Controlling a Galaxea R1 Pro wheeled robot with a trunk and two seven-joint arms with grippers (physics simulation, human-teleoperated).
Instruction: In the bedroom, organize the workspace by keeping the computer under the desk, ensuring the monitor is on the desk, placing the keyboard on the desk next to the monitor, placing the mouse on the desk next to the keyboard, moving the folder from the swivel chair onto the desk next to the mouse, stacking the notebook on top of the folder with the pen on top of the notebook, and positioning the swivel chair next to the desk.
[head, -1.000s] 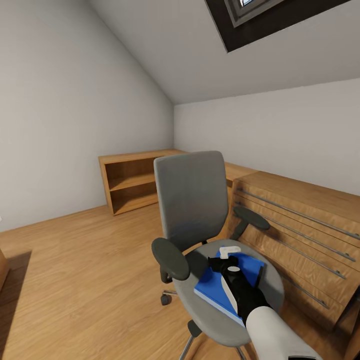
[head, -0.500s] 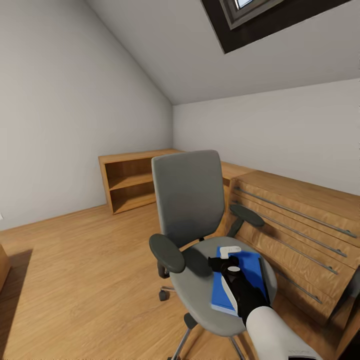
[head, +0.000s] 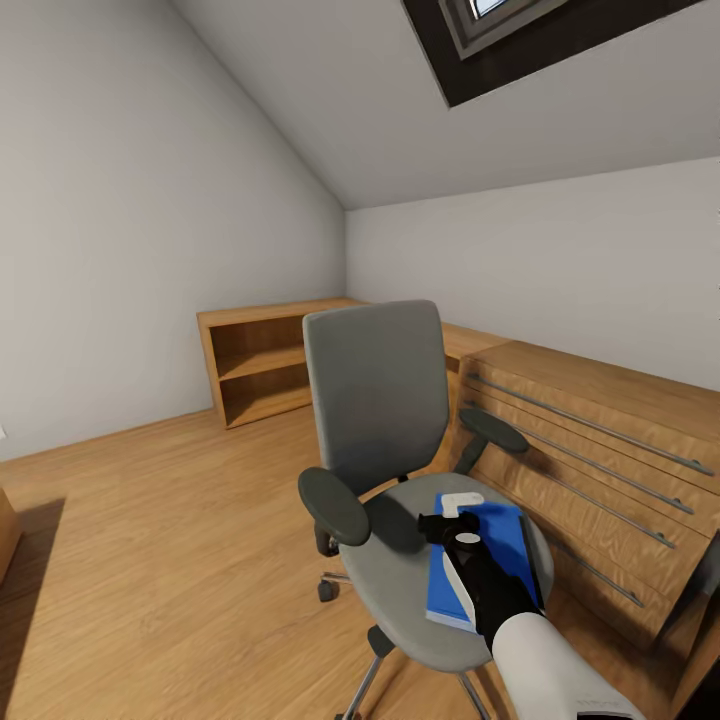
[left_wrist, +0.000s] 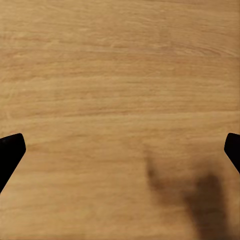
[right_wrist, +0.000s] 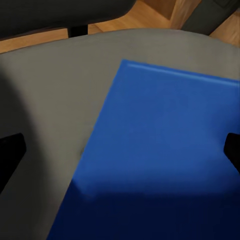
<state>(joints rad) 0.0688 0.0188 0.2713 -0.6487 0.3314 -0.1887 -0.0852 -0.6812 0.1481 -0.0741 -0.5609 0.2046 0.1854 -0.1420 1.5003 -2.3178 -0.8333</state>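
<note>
The right gripper (head: 452, 524) hangs over the flat blue rectangular folder (head: 492, 551), its fingers spread wide (nothing between them). The folder lies on the grey swivel chair's (head: 378, 400) seat. The left gripper (left_wrist: 120, 150) gapes above light wooden floor (left_wrist: 120, 75). A wooden dresser (head: 590, 440) stands beyond.

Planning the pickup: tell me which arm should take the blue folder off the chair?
Right. Its pincer hangs open directly over the folder on the swivel chair seat; the left pincer faces bare wooden floor.
</note>
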